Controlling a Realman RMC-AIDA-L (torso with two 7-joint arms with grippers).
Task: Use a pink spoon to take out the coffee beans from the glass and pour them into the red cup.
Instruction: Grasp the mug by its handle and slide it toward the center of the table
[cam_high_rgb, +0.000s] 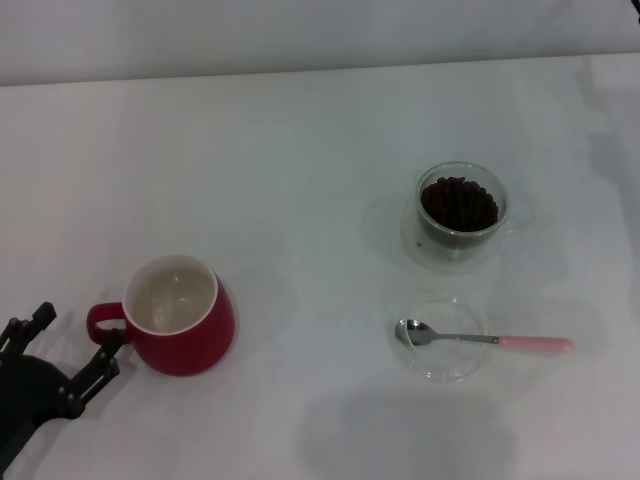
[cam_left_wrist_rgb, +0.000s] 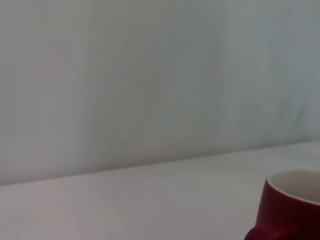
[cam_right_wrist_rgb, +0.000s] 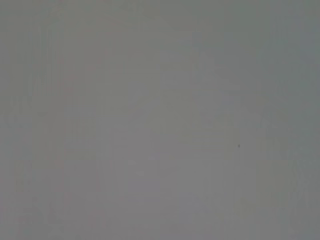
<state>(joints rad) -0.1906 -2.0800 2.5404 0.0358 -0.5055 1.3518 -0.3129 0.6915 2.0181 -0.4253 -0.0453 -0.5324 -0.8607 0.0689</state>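
The left gripper (cam_high_rgb: 70, 345) sat nearest the robot, just left of the red cup (cam_high_rgb: 183, 318), its two black fingers (cam_high_rgb: 100, 368) spread wide apart and holding nothing; one fingertip lay close by the cup's loop handle, though contact could not be judged. The red cup stood upright on the white table (cam_high_rgb: 300, 180), its off-white inside showing no beans. Well to the right of the cup, the pink spoon (cam_high_rgb: 480, 339) lay with its silver bowl inside a shallow clear dish (cam_high_rgb: 445, 340) and its pink handle pointing away from the cup. Farther back, beyond the dish, the glass (cam_high_rgb: 460, 213) stood upright, holding the coffee beans (cam_high_rgb: 459, 203). The right gripper was out of sight.
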